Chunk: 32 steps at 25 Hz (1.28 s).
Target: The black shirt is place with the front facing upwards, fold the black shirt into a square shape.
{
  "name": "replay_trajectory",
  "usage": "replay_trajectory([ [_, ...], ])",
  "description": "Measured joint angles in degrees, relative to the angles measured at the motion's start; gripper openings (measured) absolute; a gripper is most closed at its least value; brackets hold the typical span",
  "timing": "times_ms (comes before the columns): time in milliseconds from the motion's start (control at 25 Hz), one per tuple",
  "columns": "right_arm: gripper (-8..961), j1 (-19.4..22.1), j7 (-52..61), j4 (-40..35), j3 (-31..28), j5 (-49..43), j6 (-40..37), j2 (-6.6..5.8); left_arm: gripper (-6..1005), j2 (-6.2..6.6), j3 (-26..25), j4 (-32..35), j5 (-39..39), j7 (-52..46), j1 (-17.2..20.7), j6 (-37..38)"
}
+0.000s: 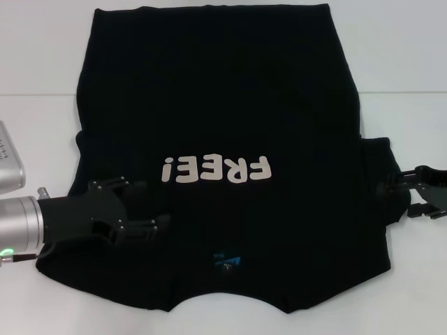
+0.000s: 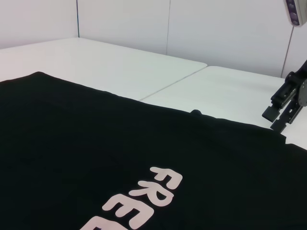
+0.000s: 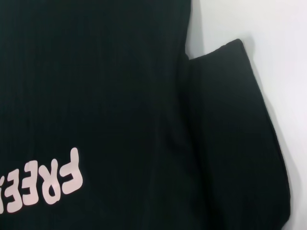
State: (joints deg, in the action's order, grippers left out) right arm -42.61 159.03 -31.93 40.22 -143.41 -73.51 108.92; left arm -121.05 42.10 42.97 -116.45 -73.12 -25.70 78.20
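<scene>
The black shirt (image 1: 223, 125) lay flat, front up, on the white desk (image 1: 42, 56), its soft matte fabric bearing pale "FREE!" lettering (image 1: 215, 169). The left tool (image 1: 143, 206) rested over the shirt's left sleeve area, fingers spread apart. The right tool (image 1: 392, 184) sat at the right sleeve edge, its fingers open.

I see a white surface (image 1: 42, 49) under even, soft light, with a thin seam (image 2: 175, 82) running across it where two panels meet. Behind it stands a plain pale wall (image 2: 230, 28) with vertical panel joints.
</scene>
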Motion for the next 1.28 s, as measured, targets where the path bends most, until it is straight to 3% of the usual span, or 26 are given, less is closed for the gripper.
replay_trajectory([
  [1280, 882, -0.2, -0.8, 1.5, -0.1, 0.4, 4.1, 0.81, 834, -0.32, 0.0, -0.1, 0.0, -0.1, 0.2, -0.7],
])
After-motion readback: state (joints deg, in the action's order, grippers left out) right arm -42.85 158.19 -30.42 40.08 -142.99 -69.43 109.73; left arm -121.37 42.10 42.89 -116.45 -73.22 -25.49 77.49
